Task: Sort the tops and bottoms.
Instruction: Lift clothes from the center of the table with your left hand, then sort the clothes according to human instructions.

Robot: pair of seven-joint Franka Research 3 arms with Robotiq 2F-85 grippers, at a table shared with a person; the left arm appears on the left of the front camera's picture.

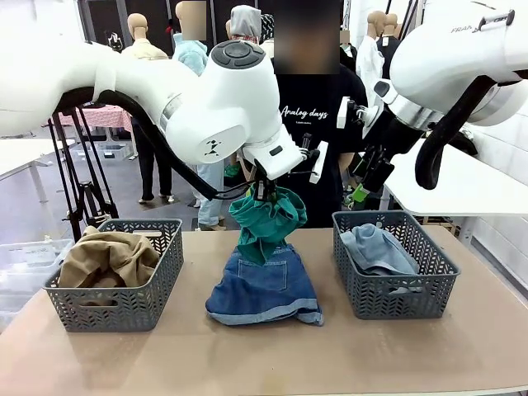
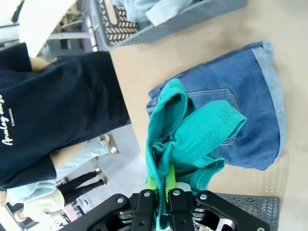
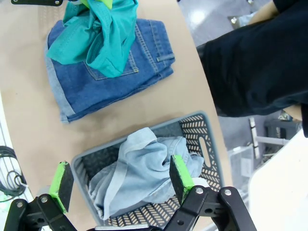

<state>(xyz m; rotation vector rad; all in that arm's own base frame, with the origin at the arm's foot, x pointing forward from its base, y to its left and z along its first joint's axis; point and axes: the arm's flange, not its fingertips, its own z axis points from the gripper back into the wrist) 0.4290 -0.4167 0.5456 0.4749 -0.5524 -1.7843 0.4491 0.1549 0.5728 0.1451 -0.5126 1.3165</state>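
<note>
Front view: the left gripper [image 1: 266,191] is clamping a bunched fold of the teal top [image 1: 266,221], which is hanging over the table's middle w/ its lowest folds reaching down to the dark denim shorts [image 1: 264,289] (touching or just clear, I cannot tell). The tan top [image 1: 107,257] is lying heaped in the left basket [image 1: 124,312] and the pale denim piece [image 1: 375,247] is lying in the right basket [image 1: 396,304], so the teal one is probably heading left. To do that well, I'd be raising it until the hem is clear of the shorts, carrying it over the basket's near wall rather than through it, then letting go above the tan heap. The right gripper [image 1: 360,191] is hovering above the right basket, in front of a person's black T-shirt [image 1: 318,115]. Left wrist view: the green pads [image 2: 153,184] are pressing together on thin, soft knit w/ a stitched hem; the fabric is drooping in loose loops, so it's going to swing. The shorts below are showing stiffer twill, a back pocket and paler turned cuffs. Right wrist view: the right gripper's fingers are standing wide apart w/ nothing between them, over the crumpled, washed-out denim in the grey plastic basket w/ its herringbone-cut walls. The tabletop is looking like matte tan board.
</note>
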